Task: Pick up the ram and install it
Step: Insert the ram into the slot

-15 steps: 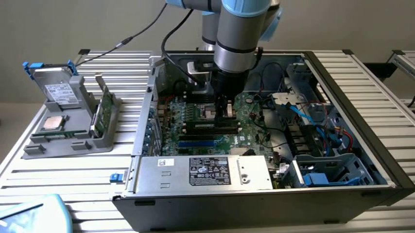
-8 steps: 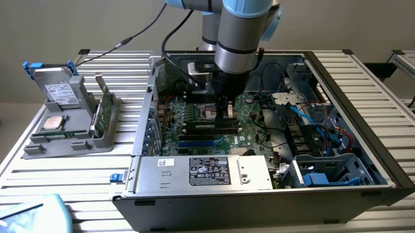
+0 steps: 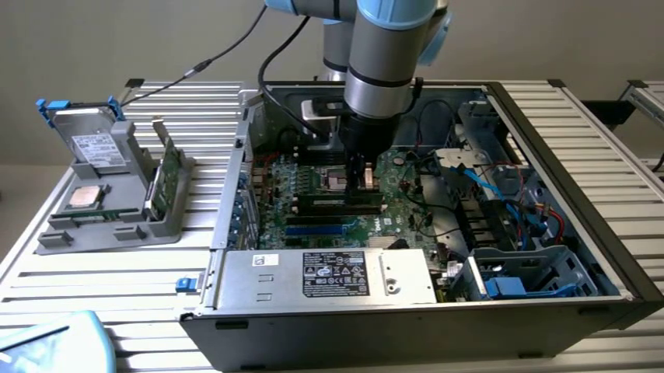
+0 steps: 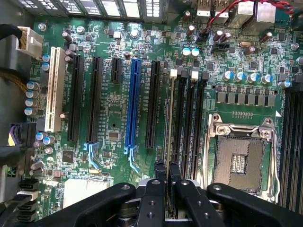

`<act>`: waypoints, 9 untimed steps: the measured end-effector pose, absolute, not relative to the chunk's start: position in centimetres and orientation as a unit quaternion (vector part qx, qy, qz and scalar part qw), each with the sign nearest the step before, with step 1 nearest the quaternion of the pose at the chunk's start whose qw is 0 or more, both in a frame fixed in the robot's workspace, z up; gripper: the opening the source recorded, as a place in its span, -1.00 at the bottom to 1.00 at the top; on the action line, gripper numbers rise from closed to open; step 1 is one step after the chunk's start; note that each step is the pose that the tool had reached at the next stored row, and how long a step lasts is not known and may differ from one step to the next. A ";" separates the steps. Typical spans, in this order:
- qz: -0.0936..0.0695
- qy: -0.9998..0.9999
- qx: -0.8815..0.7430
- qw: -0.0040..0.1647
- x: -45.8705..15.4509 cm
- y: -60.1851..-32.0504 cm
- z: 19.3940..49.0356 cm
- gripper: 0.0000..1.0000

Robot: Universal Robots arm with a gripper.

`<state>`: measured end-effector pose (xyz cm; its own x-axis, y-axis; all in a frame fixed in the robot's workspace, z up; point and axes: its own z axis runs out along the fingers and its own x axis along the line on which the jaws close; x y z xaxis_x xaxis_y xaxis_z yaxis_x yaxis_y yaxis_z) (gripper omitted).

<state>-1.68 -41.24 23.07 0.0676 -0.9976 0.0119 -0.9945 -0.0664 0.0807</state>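
Pinching narrow: gripper has its fingers nearly together w/ the ram btwn them, taken near the middle of the stick. It's a thin board, so the jaws stand barely apart. The ram is on edge, lined up along a black mobo slot with a white latch. It looks seated or nearly so; can't tell if any latch has clicked. The edge-down pose makes sense, since contacts must go straight into the slot, so the arm points straight down into the case.

In the exterior view the gripper sits mid-board. CPU socket is just beside it at 9 o'clock, blue slot at 7, PSU at 6. Well apart at 9 o'clock, outside the case, a grey holder prob. keeps parts upright and reachable: green board, silver chip, drive.
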 end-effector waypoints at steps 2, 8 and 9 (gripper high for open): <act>-0.023 -0.683 0.729 0.034 -1.7 -41.2 23.1 -0.73; -0.024 -0.683 0.729 0.035 -1.7 -41.2 23.0 -0.73; -0.024 -0.684 0.729 0.035 -1.7 -41.1 23.0 -0.73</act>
<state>-1.68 -41.14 22.99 0.0645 -0.9978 0.0139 -0.9945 -0.0631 0.0837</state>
